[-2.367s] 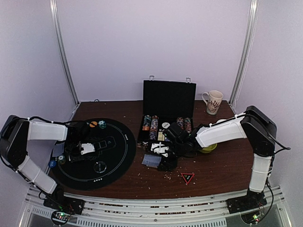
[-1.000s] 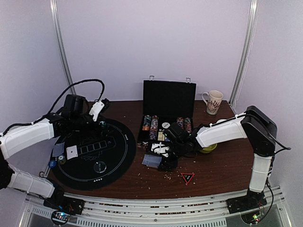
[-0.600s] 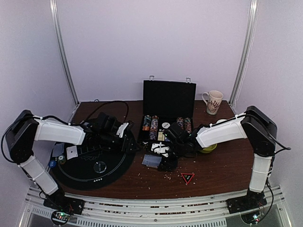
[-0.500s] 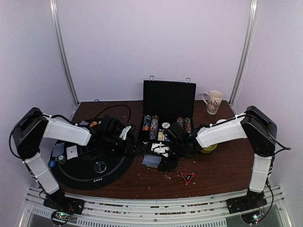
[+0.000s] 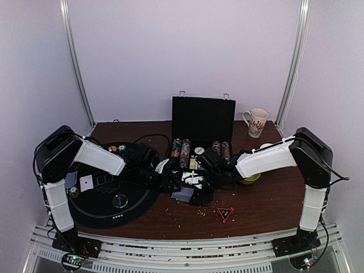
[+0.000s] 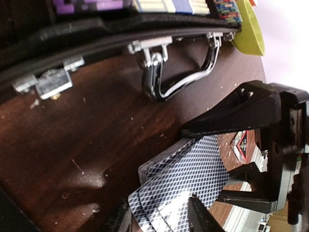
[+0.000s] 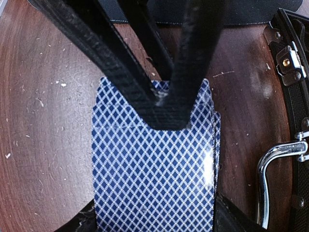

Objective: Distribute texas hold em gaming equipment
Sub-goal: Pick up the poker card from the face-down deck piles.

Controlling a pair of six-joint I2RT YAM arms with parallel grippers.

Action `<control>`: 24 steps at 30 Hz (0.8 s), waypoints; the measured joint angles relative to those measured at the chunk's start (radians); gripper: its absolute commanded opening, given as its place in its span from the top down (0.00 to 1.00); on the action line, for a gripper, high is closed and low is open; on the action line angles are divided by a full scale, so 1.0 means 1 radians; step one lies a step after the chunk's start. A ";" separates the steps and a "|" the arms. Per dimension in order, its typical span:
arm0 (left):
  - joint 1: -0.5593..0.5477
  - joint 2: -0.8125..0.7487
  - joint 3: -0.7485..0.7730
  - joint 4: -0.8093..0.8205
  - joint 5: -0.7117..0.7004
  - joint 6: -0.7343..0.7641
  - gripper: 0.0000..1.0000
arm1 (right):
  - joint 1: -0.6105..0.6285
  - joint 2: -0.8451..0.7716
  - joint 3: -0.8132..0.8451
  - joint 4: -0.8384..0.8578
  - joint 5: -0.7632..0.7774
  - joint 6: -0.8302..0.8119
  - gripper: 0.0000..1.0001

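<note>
While the right gripper (image 7: 154, 221) clamps the deck (image 6: 166, 191) by the case (image 5: 203, 116), the left gripper (image 6: 159, 218), jaws' state unclear, should pinch one card (image 7: 145, 154)

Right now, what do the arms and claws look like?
Left arm and right arm: white shells on the links, bulky black joints. A black cable loops above the left one. Left claw and right claw: slim, black, a white plate behind each.
</note>
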 measured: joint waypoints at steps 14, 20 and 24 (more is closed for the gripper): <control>-0.001 0.007 0.002 0.000 0.025 0.000 0.94 | 0.000 0.000 -0.009 0.023 0.000 0.010 0.29; -0.001 0.021 0.011 -0.005 0.023 0.028 0.71 | 0.000 0.000 -0.016 0.040 0.000 0.011 0.29; -0.001 0.057 0.044 -0.006 0.027 0.035 0.68 | 0.000 0.000 -0.016 0.044 0.001 0.021 0.29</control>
